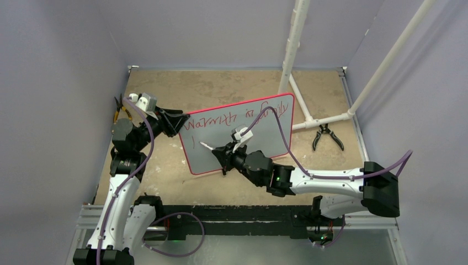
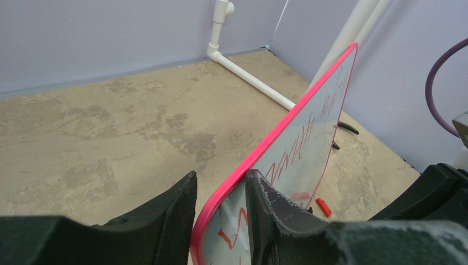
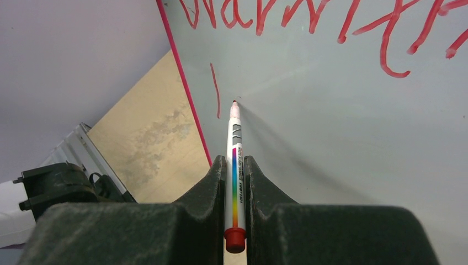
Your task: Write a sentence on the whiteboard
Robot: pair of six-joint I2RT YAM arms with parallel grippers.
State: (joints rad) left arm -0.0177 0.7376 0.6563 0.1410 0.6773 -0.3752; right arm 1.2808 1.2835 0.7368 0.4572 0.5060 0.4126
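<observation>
R claw (image 3: 234, 161) clamped on marker (image 3: 234, 130), tip at whiteboard (image 3: 342, 143); L claw (image 2: 221, 182) clamped on its left rim; prob light, stiff, tippy.

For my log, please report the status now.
Left gripper shut on whiteboard rim. Right gripper shut on marker, tip at board. Sentence: second line just one stroke. Nothing blocking.

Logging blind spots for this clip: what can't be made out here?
- Sentence: too small in top view; cropped by the top edge in right wrist view; whiteboard nearly edge-on in left wrist view.
- Marker tip contact: right wrist view cannot settle it.
- Pliers: mostly behind whiteboard, left wrist view.
</observation>
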